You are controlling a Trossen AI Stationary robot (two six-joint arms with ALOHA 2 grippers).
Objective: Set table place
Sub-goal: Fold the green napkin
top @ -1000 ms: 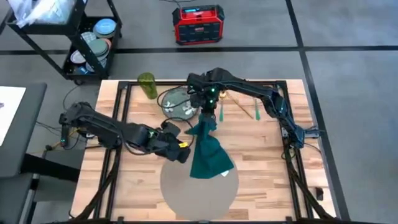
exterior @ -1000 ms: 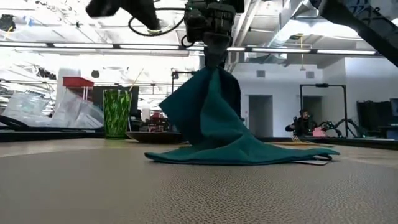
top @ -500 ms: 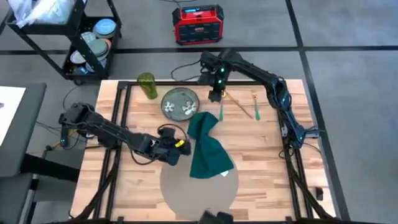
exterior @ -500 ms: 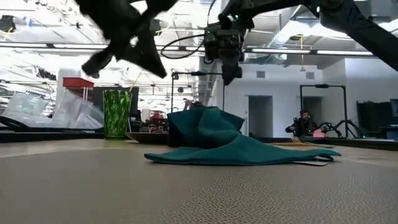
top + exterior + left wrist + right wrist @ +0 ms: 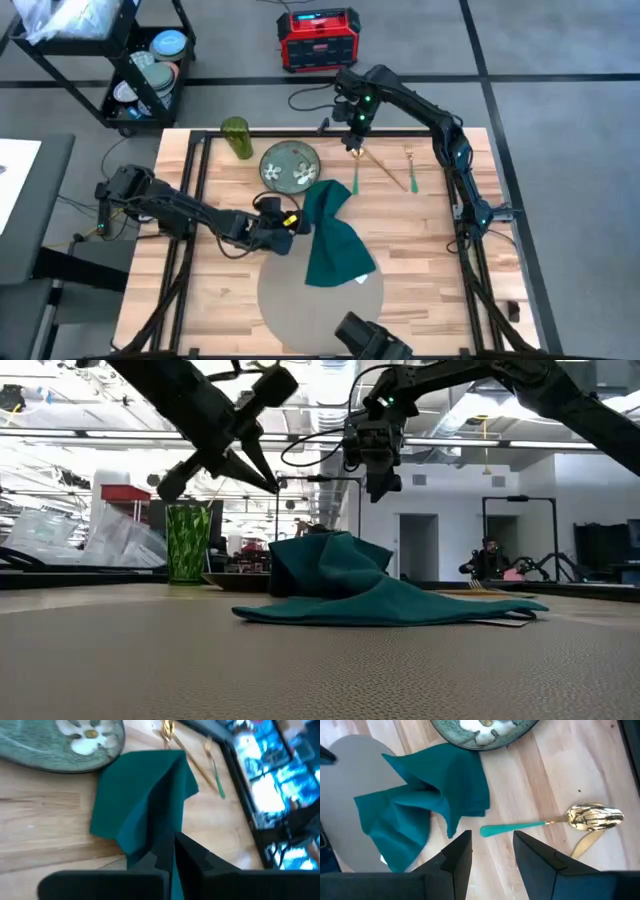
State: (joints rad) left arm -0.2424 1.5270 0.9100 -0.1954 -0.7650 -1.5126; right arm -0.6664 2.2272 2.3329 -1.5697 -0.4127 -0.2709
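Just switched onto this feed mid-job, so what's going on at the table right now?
Nothing is held right now. A teal napkin lies crumpled, partly on the round grey placemat and partly on the bare table. The right gripper hangs open near the far edge, above a spoon beside the green plate. The left gripper is shut, right beside the napkin's edge. A green glass and a fork wait farther back.

No legible text, label, brand, number or sign was found in any view. The red case (image 5: 318,38) on the floor beyond the table (image 5: 420,230) carried a small display panel, but its contents could not be read.
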